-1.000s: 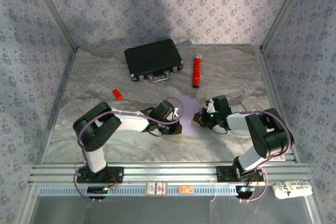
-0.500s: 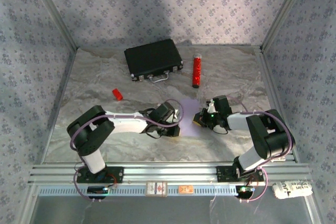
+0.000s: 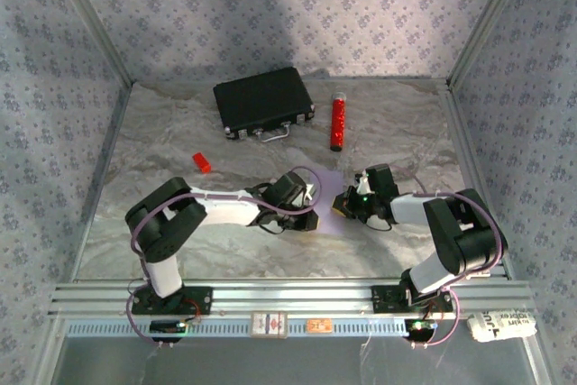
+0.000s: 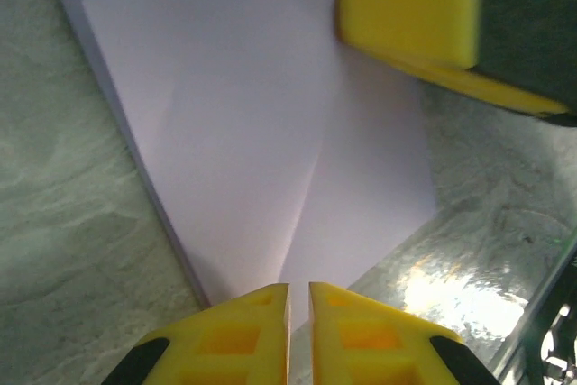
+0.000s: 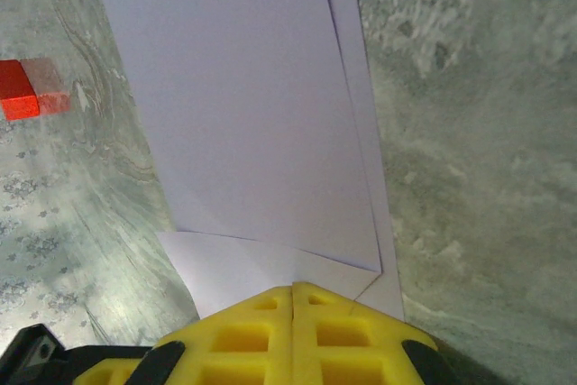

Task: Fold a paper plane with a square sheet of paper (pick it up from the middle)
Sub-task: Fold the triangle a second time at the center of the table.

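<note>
The square sheet of paper [image 3: 326, 188] lies flat on the marbled table between the two grippers, pale lilac and folded into overlapping flaps with creases [image 4: 270, 132] [image 5: 252, 105]. My left gripper [image 3: 309, 215] sits low at its left corner. Its yellow fingertips [image 4: 243, 313] are a narrow slit apart [image 4: 299, 290] over the paper's point, and nothing is pinched. My right gripper [image 3: 340, 206] is shut, its tips [image 5: 294, 288] resting on the paper's opposite edge. The right gripper's yellow finger [image 4: 415, 15] shows across the sheet in the left wrist view.
A black case [image 3: 263, 101] stands at the back, with a red cylinder [image 3: 338, 123] to its right. A small red block [image 3: 201, 162] [image 5: 27, 89] lies left of the paper. Patterned walls close in the table on three sides.
The left gripper has shifted slightly right along the paper and its jaws have parted a little. The right gripper and the paper have stayed in place.
</note>
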